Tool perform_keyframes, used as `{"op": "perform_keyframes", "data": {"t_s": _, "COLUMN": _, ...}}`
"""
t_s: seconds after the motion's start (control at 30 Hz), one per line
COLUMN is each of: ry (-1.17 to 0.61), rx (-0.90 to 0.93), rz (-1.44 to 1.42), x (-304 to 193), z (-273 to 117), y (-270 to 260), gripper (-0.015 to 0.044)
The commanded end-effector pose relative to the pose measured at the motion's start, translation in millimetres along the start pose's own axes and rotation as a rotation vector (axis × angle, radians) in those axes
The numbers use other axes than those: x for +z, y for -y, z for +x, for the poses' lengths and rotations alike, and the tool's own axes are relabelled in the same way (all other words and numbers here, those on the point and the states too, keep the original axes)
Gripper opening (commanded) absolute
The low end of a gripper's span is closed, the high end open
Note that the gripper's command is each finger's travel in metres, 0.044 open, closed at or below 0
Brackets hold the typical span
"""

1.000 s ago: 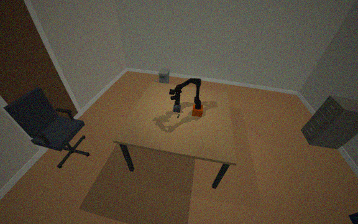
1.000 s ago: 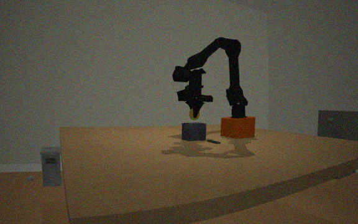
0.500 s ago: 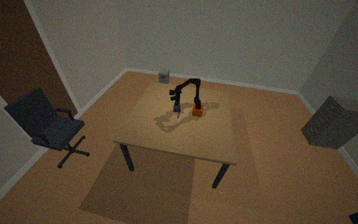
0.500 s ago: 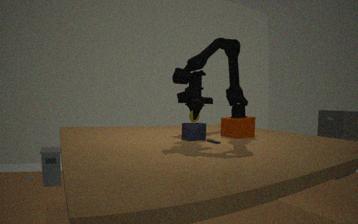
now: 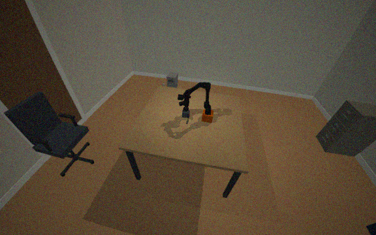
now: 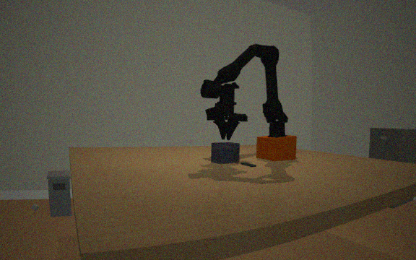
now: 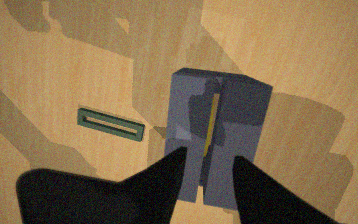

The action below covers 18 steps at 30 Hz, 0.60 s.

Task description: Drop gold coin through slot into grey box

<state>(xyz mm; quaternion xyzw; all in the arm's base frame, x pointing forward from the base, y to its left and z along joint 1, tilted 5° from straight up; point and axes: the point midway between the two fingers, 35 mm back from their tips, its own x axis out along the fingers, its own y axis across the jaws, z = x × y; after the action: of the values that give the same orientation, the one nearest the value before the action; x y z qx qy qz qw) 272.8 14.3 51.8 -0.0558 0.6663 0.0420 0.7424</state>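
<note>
- Directly under my wrist camera, the gripper (image 7: 207,172) has its two dark fingers parted with nothing between them — open and empty, hanging just above the box.
- Straight below the gap lies the grey box (image 7: 217,135), and the gold coin (image 7: 210,125) shows as a thin yellow line in the slot (image 7: 209,142), edge-on, its long axis running away from me in line with the slot. I judge it to be in the slot and on its way down; how deep it sits I cannot tell.
- So the relation that matters is simple: the coin is directly beneath the fingertips, aligned with the slot, and apart from both fingers. Any next move I make should be a straight lift, nothing sideways.
- Left of the box, well apart from it on the table (image 7: 55,60), the dark-green holder (image 7: 110,124) lies with nothing in its groove.
- From the exterior view, the gripper (image 6: 226,135) hovers a little above the box (image 6: 225,152) — not touching the lid, as far as I can see.
- Farther back, the arm's orange base block (image 6: 276,147) stands beside the box.
</note>
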Motion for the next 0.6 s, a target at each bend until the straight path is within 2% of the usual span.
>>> {"op": "perform_keyframes", "data": {"t_s": 0.0, "ry": 0.0, "rx": 0.0, "rz": 0.0, "x": 0, "z": 0, "y": 0, "gripper": 0.0161}}
{"op": "perform_keyframes", "data": {"t_s": 0.13, "ry": 0.0, "rx": 0.0, "rz": 0.0, "x": 0, "z": 0, "y": 0, "gripper": 0.0161}}
{"op": "perform_keyframes", "data": {"t_s": 0.4, "ry": 0.0, "rx": 0.0, "rz": 0.0, "x": 0, "z": -21, "y": 0, "gripper": 0.0371}}
{"op": "perform_keyframes", "data": {"t_s": 0.47, "ry": -0.003, "rx": 0.0, "rz": 0.0, "x": -1, "z": -40, "y": 0, "gripper": 0.0423}}
{"op": "perform_keyframes", "data": {"t_s": 0.57, "ry": -0.006, "rx": 0.001, "rz": 0.0, "x": -4, "z": -62, "y": 0, "gripper": 0.044}}
